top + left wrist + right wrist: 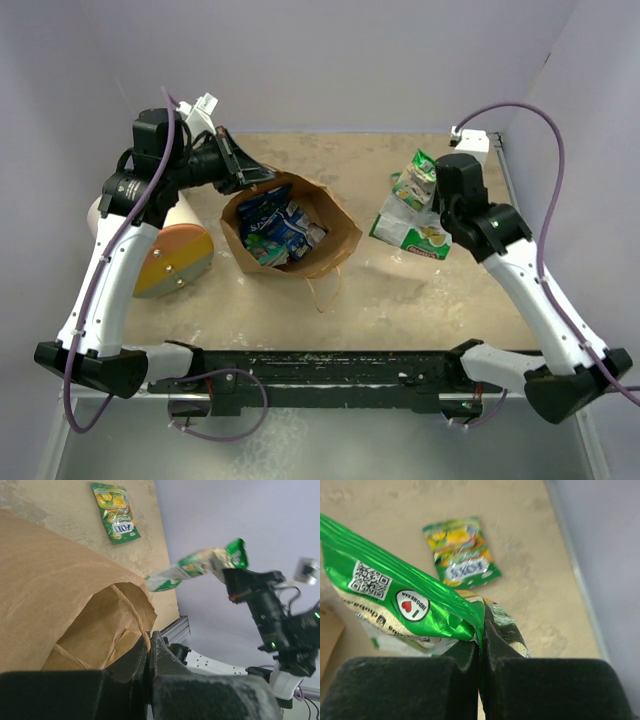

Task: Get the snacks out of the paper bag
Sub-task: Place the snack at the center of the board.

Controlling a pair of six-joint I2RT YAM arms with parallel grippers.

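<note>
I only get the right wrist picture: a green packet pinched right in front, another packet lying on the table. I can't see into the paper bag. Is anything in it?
Observer: Yes. Blue packets show inside the open bag, seen from above.
Operator: Does something hold it open?
Observer: The left hand is shut on the bag's cord handle, at its far left side.
Operator: Is anything else on the table?
Observer: A white cylinder with an orange-yellow end lies left of the bag.
</note>
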